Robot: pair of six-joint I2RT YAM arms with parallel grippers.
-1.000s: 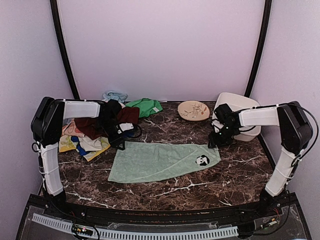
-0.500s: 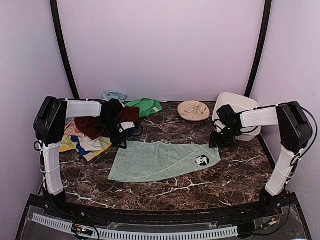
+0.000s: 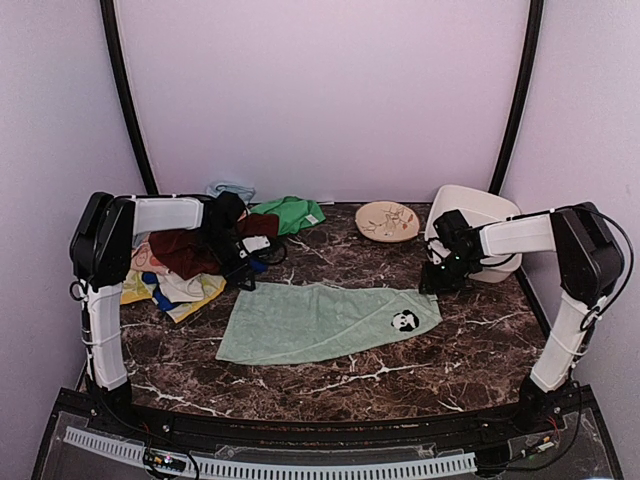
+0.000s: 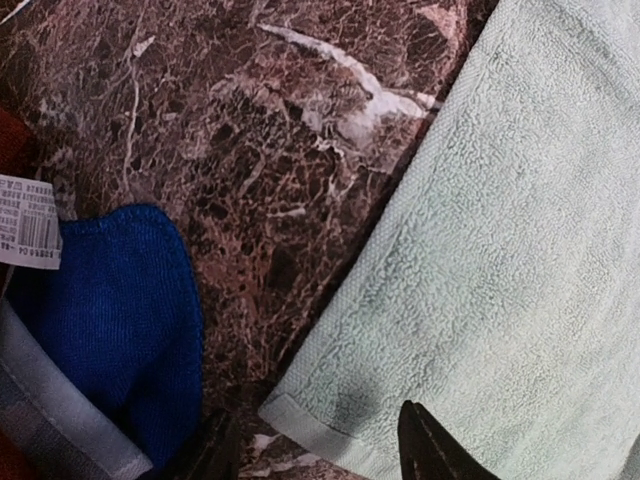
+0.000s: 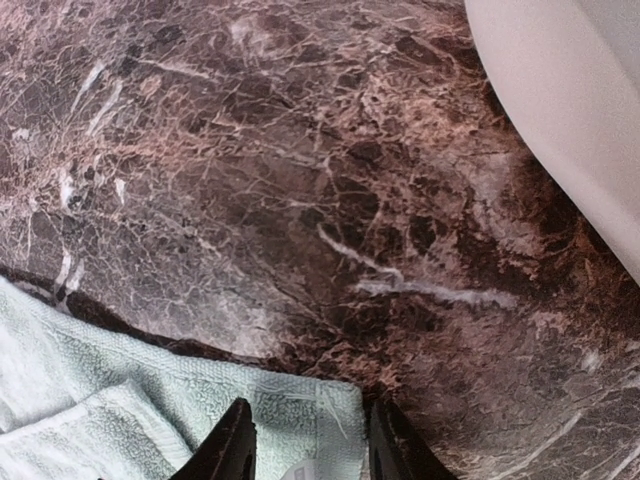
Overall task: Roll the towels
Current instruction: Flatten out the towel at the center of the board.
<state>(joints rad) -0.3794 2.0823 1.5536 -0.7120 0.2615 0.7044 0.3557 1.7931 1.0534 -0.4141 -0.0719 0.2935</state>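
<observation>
The step in hand looks like taking the far edge of the mint-green towel (image 3: 320, 322) to start the roll. The left fingers (image 4: 425, 450) stand apart astride one hemmed corner, not pinching. The right fingers (image 5: 232, 445) straddle the other far corner the same way, with no grip shown. Next, both should close on the hem and turn it over evenly. The towel is soft looped terry, flat between the two pairs on the hard, veined marble surface (image 3: 400, 370).
</observation>
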